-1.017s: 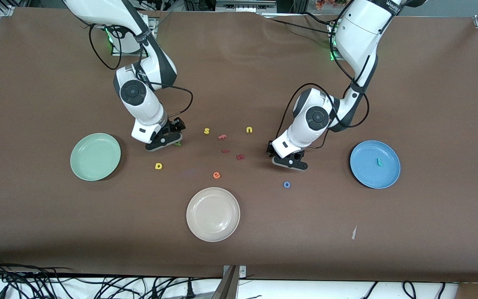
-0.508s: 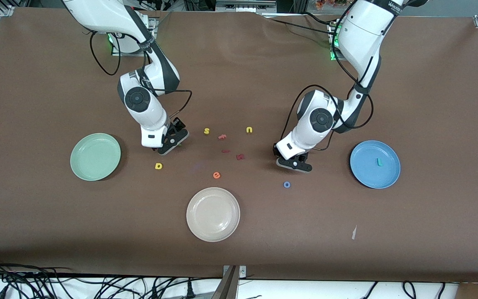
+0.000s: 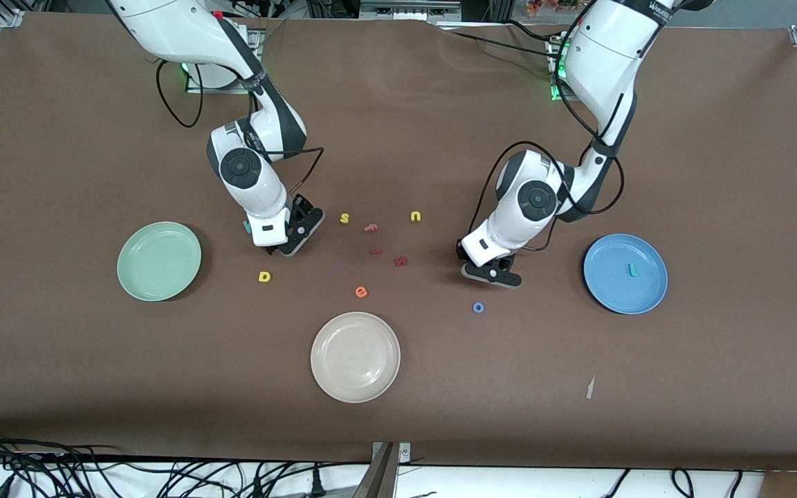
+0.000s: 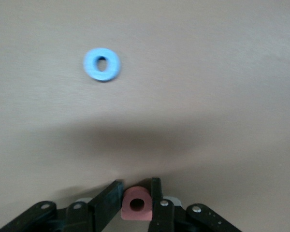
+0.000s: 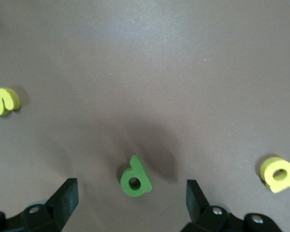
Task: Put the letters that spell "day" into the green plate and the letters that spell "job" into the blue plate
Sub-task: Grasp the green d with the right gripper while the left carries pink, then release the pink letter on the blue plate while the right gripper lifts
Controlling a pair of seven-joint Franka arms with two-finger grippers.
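Pinching the salmon b (image 4: 137, 205) now, left gripper (image 4: 135, 203) has clamped shut since earlier. Right gripper (image 5: 130, 193) shifted over the green d (image 5: 134, 177), fingers wide apart.

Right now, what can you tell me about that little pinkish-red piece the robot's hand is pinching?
The salmon-red letter is a small, soft-looking foam piece with rounded edges and one round hole through it. It sits clamped between the two black fingers of the left hand, one finger pressing each side. Seen end on, its letter shape is hard to read. The hand holds it low over the brown table, near the blue ring-shaped "o", which lies flat and untouched.
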